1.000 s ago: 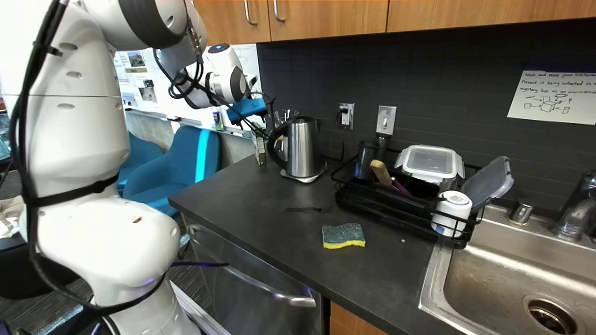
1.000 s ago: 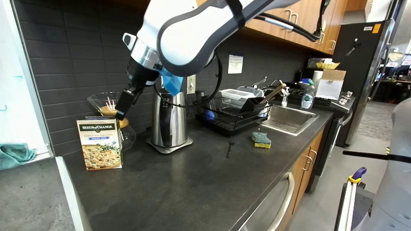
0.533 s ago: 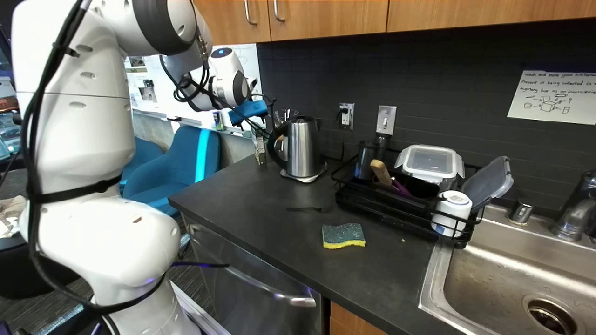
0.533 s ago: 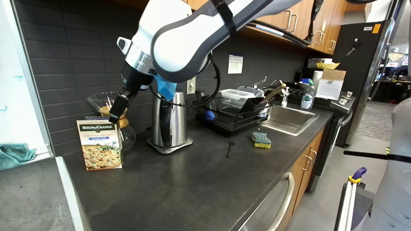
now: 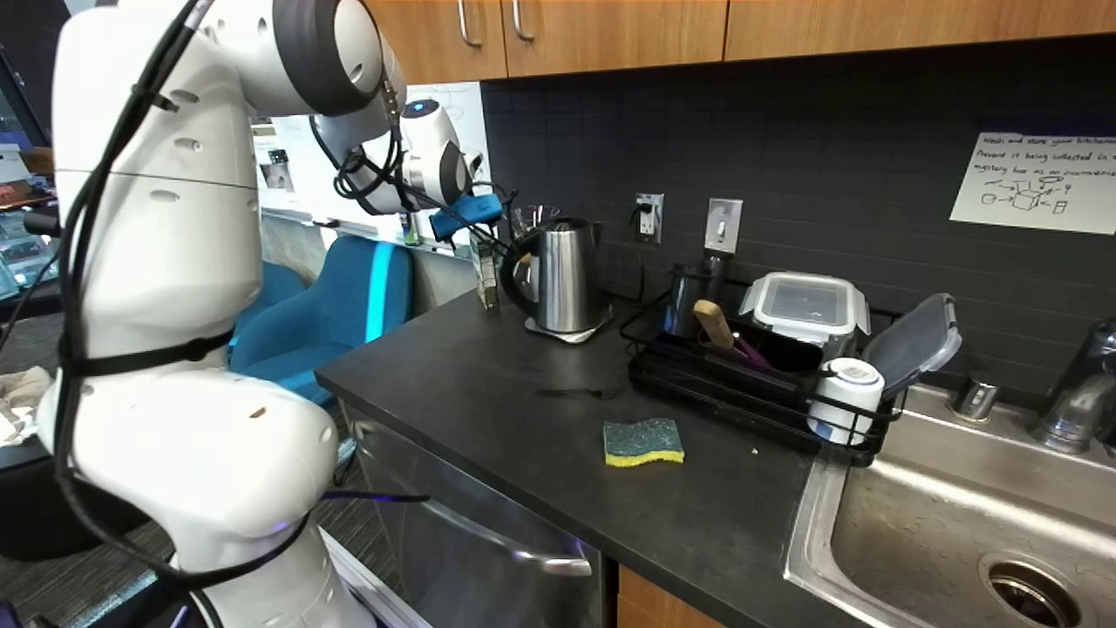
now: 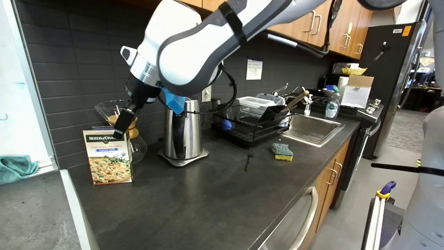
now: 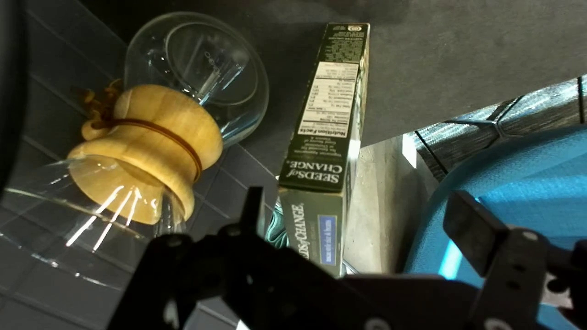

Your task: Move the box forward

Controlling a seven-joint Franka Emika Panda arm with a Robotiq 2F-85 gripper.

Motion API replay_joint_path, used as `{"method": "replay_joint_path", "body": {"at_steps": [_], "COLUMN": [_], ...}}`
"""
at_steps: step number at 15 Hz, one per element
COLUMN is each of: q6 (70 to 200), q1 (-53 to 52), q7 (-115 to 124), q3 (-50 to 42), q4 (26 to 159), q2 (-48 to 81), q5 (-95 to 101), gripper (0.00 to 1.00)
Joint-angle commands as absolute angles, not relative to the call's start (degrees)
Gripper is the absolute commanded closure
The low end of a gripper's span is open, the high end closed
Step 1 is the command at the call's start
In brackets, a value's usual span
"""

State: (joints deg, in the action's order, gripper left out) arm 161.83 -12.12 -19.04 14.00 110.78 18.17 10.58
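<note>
The box [image 6: 108, 161] is a Seeds of Change carton standing upright at the end of the dark counter, with a food picture on its front. It shows edge-on in an exterior view [image 5: 486, 277] and from above in the wrist view [image 7: 328, 101]. My gripper [image 7: 364, 220] is open and empty. In the wrist view the box's top end lies between the fingers, closer to the left finger [image 7: 251, 208]. In an exterior view a dark finger [image 6: 122, 122] overlaps the box's upper right corner. I cannot tell whether it touches.
A glass carafe with a wooden collar [image 7: 160, 133] stands close beside the box. A steel kettle [image 6: 184, 132] is next to it. A fork [image 6: 249, 159], a sponge [image 6: 282, 151] and a dish rack [image 6: 249, 133] lie further along. A blue chair [image 7: 527, 183] is beyond the counter end.
In an exterior view my gripper has moved left and slightly down, from right of the box's top corner to overlapping its upper front. The box has not moved.
</note>
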Motion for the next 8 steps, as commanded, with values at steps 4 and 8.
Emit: {"method": "replay_joint_path", "body": {"at_steps": [4, 8], "q6": [162.38, 162.32], "q1": [-11.11, -10.76], "q7": [-21.43, -22.10], "q3": [14.33, 14.52], "q4": [107.93, 106.87], "q2": [21.26, 22.39], "q5": [10.73, 10.60], "gripper": [0.00, 0.00]}}
